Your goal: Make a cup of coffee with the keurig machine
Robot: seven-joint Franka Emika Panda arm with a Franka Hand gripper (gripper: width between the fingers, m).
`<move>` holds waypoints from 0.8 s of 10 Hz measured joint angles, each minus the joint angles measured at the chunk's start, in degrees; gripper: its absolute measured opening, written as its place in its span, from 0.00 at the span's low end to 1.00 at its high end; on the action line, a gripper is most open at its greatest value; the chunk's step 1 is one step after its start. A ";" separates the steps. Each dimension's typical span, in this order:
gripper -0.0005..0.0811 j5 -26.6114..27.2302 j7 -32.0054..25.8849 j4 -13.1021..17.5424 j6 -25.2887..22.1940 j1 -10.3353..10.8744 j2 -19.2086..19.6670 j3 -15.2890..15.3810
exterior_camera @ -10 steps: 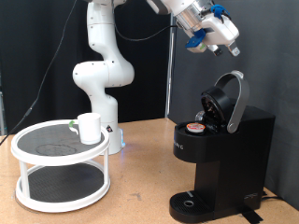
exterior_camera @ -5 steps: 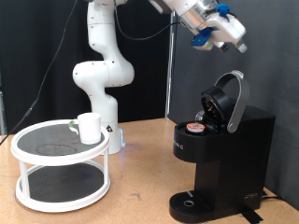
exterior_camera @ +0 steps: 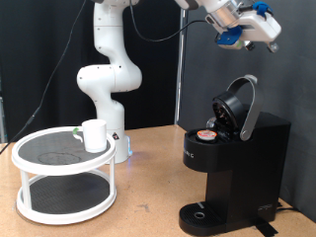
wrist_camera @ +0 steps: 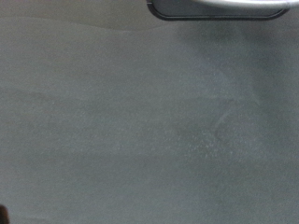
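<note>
The black keurig machine (exterior_camera: 237, 163) stands at the exterior view's right with its rounded lid (exterior_camera: 245, 104) raised. A small red-topped pod (exterior_camera: 206, 134) sits in the open brew head. The white cup (exterior_camera: 95, 135) stands on the top shelf of a white round two-tier rack (exterior_camera: 61, 176) at the left. My gripper (exterior_camera: 259, 30) is high at the exterior view's top right, above and a little right of the raised lid, apart from it. Its fingers are open. The wrist view shows a grey backdrop and a silver-edged dark edge of the lid (wrist_camera: 220, 9).
The robot's white base (exterior_camera: 104, 79) stands behind the rack. A silver vertical pole (exterior_camera: 180, 69) rises at the back, left of the machine. A wooden tabletop (exterior_camera: 138, 212) lies between the rack and the machine. A dark curtain hangs at the back.
The gripper has moved slightly towards the exterior view's right. The cup, pod and machine have not moved.
</note>
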 joint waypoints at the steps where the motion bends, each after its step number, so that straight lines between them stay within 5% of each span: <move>1: 0.91 -0.99 0.02 0.01 0.33 0.01 0.07 0.60; 6: 0.91 -3.38 1.77 -0.05 2.15 0.03 1.37 2.97; 8: 0.59 -3.38 1.77 -0.07 2.15 0.02 1.64 3.04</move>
